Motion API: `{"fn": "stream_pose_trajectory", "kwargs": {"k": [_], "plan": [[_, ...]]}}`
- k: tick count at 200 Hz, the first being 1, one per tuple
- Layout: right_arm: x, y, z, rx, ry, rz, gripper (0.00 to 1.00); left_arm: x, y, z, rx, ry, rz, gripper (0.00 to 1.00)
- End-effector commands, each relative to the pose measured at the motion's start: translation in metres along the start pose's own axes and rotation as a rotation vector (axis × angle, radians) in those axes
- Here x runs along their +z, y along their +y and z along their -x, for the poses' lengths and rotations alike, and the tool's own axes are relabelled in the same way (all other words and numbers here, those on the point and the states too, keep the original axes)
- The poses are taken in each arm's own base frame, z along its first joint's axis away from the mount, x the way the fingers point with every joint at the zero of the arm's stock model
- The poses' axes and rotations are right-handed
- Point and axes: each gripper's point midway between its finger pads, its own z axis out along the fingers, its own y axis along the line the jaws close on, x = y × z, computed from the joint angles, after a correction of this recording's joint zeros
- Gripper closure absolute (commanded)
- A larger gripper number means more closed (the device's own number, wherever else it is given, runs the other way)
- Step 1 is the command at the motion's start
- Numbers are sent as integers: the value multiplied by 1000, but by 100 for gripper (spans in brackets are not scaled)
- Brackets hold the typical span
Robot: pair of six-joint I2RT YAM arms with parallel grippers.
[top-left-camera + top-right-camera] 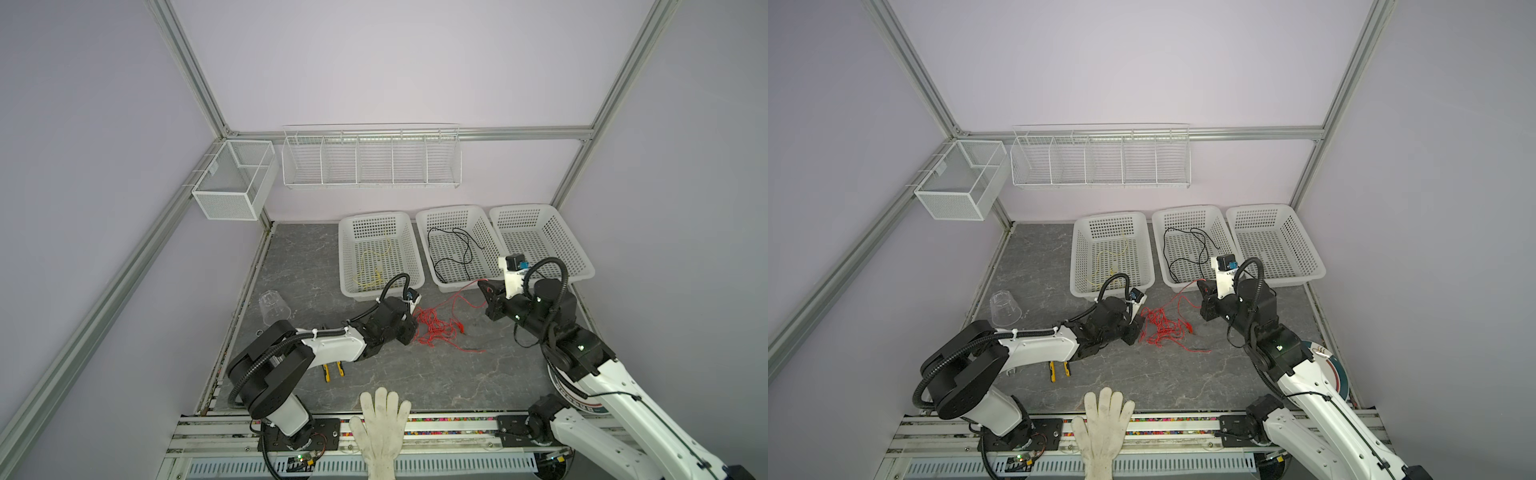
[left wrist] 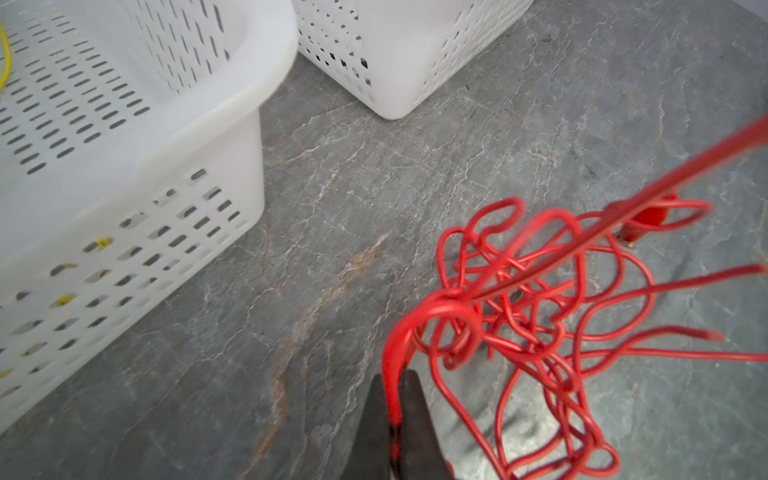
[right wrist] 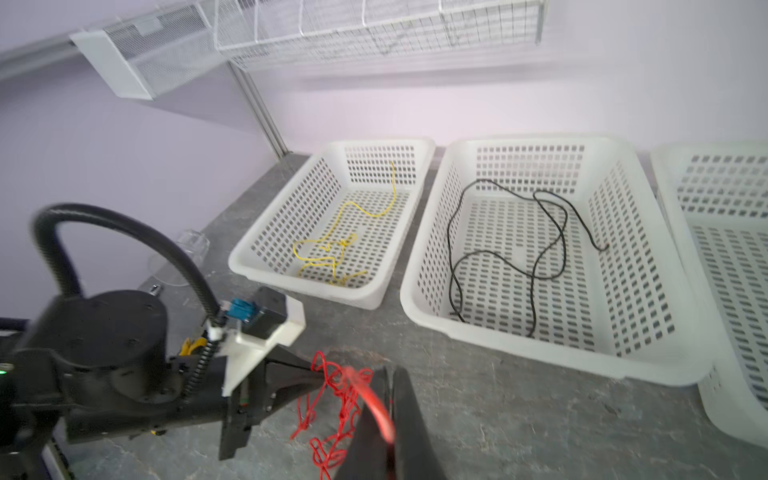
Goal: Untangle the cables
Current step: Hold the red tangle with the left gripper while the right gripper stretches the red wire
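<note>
The red wire [image 1: 434,330] lay in a loose knot of loops near the middle of the table [image 1: 374,374], just in front of the white baskets lined along the far edge. It looked very thin, light and limp to me, though springy enough to keep its kinks. I judged it would snag on itself rather than slide, and that a hard pull would only tighten the knot. The best hold seemed to be a free strand or an end at the fringe of the tangle, drawn out gently.

The left tool [image 2: 392,376] was clenched on one loop on the side of the tangle toward the table's left edge, low over the table. The right tool [image 3: 392,370] was clenched too, pinching a strand that rose out of the tangle toward it, near the front rim of the middle basket [image 1: 449,209].

The yellow wire [image 3: 332,249] lay in the left basket [image 1: 374,216] and the black wire [image 3: 536,249] in the middle one, both well apart from the red. I could see no wire in the right basket [image 1: 523,206]
</note>
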Motion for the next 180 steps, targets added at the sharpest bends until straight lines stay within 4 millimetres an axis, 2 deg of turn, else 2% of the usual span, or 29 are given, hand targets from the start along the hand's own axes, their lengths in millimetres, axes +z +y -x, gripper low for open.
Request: {"fn": "stream_pose_trajectory", "kwargs": {"k": [1,30,55,77,108,125,137,153,180], "plan": [[-17,16,48,-9,-159,59,94,6,8,-10,-23,55,39,100],[-32,22,59,-40,-186,76,94,8,17,-17,-43,91,94,100],[-44,19,54,-102,-185,53,94,6,30,-21,-65,101,165,100],[-45,18,34,-149,-109,58,94,2,26,-15,-65,79,145,100],[-30,23,-6,-125,12,127,94,-3,16,0,-66,26,84,100],[-26,23,-16,-102,36,135,94,-5,15,6,-65,6,82,100],[-28,17,-14,-95,12,102,94,-5,17,5,-61,13,93,100],[-40,3,-1,-94,-63,9,94,-2,22,-4,-55,41,122,100],[-72,-27,23,-78,-204,-184,94,3,31,-24,-72,101,172,100]]}}
